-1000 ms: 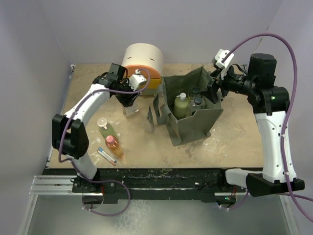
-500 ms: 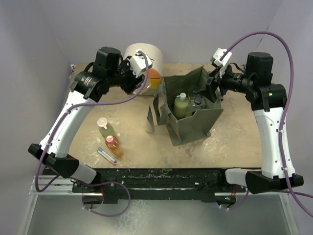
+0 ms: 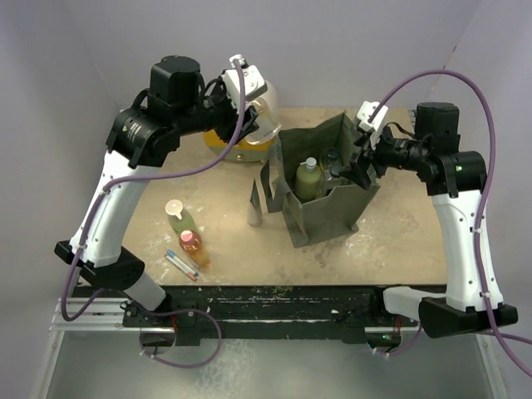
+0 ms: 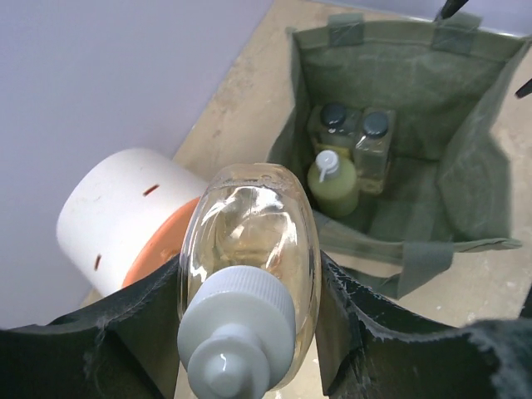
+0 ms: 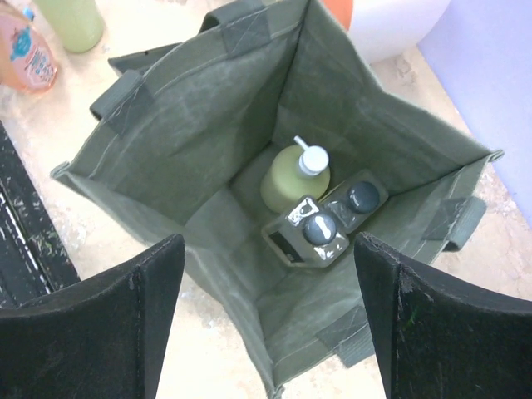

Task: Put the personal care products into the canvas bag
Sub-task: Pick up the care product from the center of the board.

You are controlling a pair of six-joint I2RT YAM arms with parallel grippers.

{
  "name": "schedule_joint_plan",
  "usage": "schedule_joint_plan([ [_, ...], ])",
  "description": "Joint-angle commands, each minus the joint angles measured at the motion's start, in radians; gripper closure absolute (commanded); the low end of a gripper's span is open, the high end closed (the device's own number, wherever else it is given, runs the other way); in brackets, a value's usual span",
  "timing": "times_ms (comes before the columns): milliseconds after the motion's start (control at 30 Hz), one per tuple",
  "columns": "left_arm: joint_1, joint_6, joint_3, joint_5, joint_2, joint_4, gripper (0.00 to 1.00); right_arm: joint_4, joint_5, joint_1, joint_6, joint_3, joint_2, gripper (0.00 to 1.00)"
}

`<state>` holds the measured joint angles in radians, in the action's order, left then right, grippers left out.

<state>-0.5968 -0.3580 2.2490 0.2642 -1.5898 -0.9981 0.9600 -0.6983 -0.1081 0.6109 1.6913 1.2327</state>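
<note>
Left wrist view, left tool (image 4: 249, 326): my jaws are half spread and pinch a clear oval bottle (image 4: 249, 241) by its two flat sides. Its white cap faces my camera.
Left wrist view, canvas bag (image 4: 470, 166): it stands open beyond the bottle I hold. On its floor are two clear square black-capped bottles (image 4: 336, 125), touching each other, and a pale green pump bottle (image 4: 334, 184) upright against them.
Left wrist view, drawer unit (image 4: 116, 216): round, cream with an orange face, just beside the bag on the desk (image 4: 249, 91).
Right wrist view, right tool (image 5: 266, 245): my jaws are spread wide over the bag's mouth with nothing between them.
Right wrist view, bag contents: the same three are at the bottom, the pump bottle beside the square pair, all upright. The rest of the bag floor is bare cloth.
Right wrist view, outside the bag: the orange pink-capped bottle (image 5: 25, 54) and the green white-capped bottle (image 5: 71, 17) stand on the desk past the bag's rim.
Top view, left tool: raised above the desk's far edge with the bottle, in front of the drawer unit and left of the bag.
Top view, right tool: at the bag's far right rim. I cannot tell whether a finger touches the cloth.
Top view, bag: about mid-desk, nearer the right edge, mouth open.
Top view, loose products: the green bottle, the orange bottle and two slim sticks are close together toward the desk's near left corner, well apart from the bag.
</note>
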Motion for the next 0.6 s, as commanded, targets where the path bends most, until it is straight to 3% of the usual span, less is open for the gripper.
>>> schedule_joint_plan([
  [0, -0.047, 0.051, 0.106, 0.087, -0.011, 0.156, 1.00, 0.074, -0.004, 0.003, 0.088, -0.022, -0.053, 0.16],
  [400, -0.115, 0.212, 0.122, 0.257, -0.126, 0.282, 1.00, 0.119, 0.085, 0.002, 0.207, -0.147, -0.054, 0.17],
  [567, -0.127, 0.246, 0.112, 0.298, -0.185, 0.322, 1.00, 0.158, 0.077, 0.002, 0.260, -0.149, -0.017, 0.24],
])
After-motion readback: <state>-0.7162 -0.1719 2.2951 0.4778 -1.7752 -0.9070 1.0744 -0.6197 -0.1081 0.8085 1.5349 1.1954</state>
